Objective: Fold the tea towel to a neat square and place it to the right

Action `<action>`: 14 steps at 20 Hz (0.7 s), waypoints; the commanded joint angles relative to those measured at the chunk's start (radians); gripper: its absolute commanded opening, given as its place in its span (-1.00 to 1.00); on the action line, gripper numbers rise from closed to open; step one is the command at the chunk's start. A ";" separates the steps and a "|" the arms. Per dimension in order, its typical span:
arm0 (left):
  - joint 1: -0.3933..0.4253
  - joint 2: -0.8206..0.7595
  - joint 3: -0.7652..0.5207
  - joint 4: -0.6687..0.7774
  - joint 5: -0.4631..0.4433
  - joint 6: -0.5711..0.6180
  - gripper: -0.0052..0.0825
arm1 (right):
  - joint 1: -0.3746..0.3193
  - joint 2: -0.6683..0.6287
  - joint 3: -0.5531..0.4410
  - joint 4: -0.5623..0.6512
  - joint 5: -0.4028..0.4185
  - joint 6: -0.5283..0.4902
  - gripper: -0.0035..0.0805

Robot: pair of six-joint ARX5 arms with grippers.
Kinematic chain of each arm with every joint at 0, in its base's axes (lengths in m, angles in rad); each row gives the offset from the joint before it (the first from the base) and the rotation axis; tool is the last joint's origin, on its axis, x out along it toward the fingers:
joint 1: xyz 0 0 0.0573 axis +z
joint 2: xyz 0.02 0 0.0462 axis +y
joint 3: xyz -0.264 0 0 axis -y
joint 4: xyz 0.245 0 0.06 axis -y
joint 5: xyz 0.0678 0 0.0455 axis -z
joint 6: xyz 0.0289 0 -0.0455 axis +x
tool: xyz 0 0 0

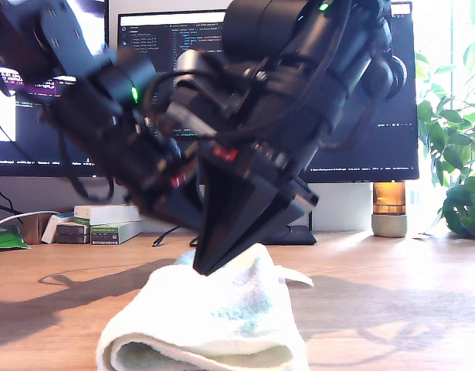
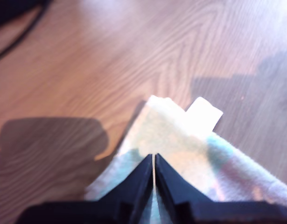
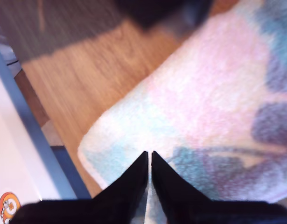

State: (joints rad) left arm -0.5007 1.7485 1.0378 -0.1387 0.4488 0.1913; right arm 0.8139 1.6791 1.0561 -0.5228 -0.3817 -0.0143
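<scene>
The bench [image 1: 422,286] carries the tea towel [image 1: 222,325], doubled over near its front edge with the loop of the fold facing the exterior view. My first gripper [image 2: 154,161] has its jaws pressed together over the cloth beside the white tag [image 2: 204,112]; my second gripper [image 3: 149,158] is shut over another edge the same way. I judge you should leave the folded towel lying and move both grippers away, so the layers stay square.

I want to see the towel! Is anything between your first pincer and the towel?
Nothing: in the first wrist view, my first pincer is shut right over the tea towel, beside its white tag.
</scene>
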 commanded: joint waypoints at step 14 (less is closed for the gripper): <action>0.054 -0.335 -0.243 0.091 0.024 0.074 -0.93 | -0.003 -0.323 -0.178 0.163 0.182 -0.146 -0.94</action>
State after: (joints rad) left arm -0.4446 1.4437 0.8284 -0.0780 0.4675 0.2581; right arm 0.8124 1.3712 0.9234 -0.3801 -0.1993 -0.1562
